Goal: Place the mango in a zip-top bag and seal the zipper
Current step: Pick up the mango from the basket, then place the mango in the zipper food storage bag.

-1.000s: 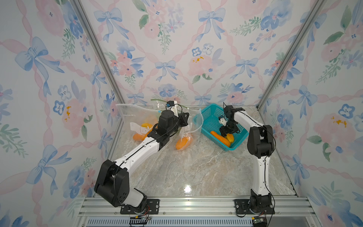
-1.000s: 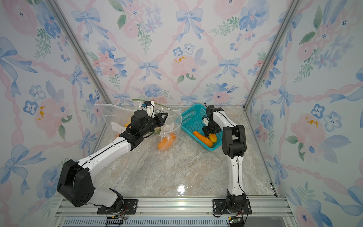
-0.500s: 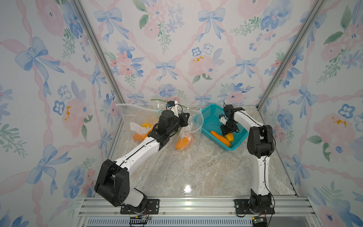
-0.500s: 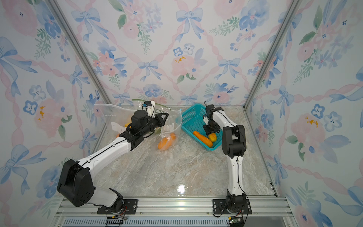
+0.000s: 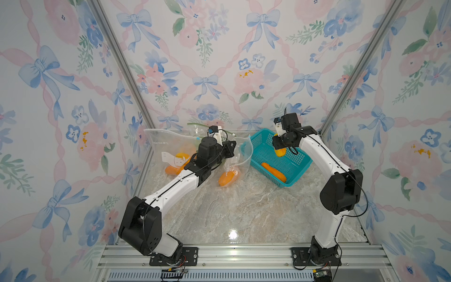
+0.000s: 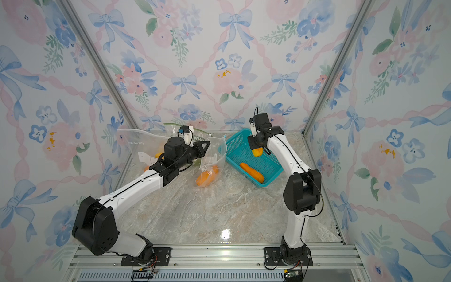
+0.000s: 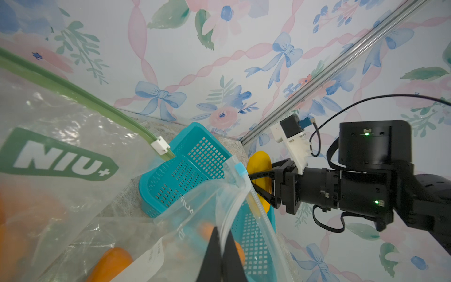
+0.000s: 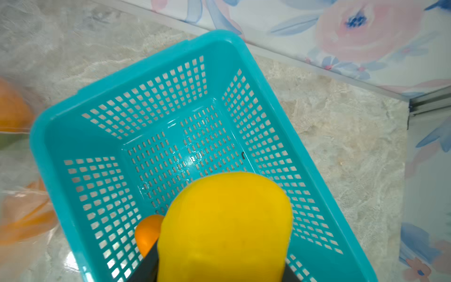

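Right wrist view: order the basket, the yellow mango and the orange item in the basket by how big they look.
1. basket
2. yellow mango, though its nearness to the camera enlarges it
3. orange item, mostly hidden behind the yellow one

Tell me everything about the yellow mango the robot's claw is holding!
The yellow mango is smooth, plump and rounded, bright yellow all over. The right gripper is shut on it, one dark finger on each side. It hangs over the teal basket, apparently clear of its floor, above a long orange item lying inside. It is not yet in the zip-top bag nearby.
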Motion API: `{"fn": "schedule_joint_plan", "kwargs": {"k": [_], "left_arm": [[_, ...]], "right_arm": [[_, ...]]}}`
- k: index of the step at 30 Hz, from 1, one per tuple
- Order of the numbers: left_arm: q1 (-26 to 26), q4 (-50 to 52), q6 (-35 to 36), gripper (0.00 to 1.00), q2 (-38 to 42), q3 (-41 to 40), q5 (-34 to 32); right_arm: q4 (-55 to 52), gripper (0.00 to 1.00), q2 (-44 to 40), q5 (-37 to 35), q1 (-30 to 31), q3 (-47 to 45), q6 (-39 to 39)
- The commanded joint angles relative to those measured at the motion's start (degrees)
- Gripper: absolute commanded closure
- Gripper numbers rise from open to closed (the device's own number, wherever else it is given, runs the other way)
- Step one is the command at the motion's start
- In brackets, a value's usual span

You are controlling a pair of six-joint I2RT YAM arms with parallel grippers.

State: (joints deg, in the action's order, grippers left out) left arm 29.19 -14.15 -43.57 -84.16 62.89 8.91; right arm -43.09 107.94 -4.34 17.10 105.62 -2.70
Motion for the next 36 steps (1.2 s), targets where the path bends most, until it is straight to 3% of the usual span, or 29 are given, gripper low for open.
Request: {"fn": "schedule_joint_plan", "kwargs": {"k": [1,22,31,36], "left_arm": [[-0.3,-1.0,1.6,1.00,-0.5,0.1,1.0],[-0.3,-1.0,1.7,1.00,-1.1,0.3,0.6],[-0.3,-1.0,1.5,1.00,-1.4,0.6,0.9],[-0.3,-1.0,1.2,1.00,-1.0,0.7,1.0]], "right_arm": [[4.2,0.79,-3.6,0.6,2.1,-1.6,3.9],[28.1,0.79,-21.8,3.8,16.7,-17.8,10.9],[40.5,0.78,-21.7,2.7,24.9,-22.4,10.4],[46.8,0.78,-20.4,0.9,26.6,-24.6,8.4]]}}
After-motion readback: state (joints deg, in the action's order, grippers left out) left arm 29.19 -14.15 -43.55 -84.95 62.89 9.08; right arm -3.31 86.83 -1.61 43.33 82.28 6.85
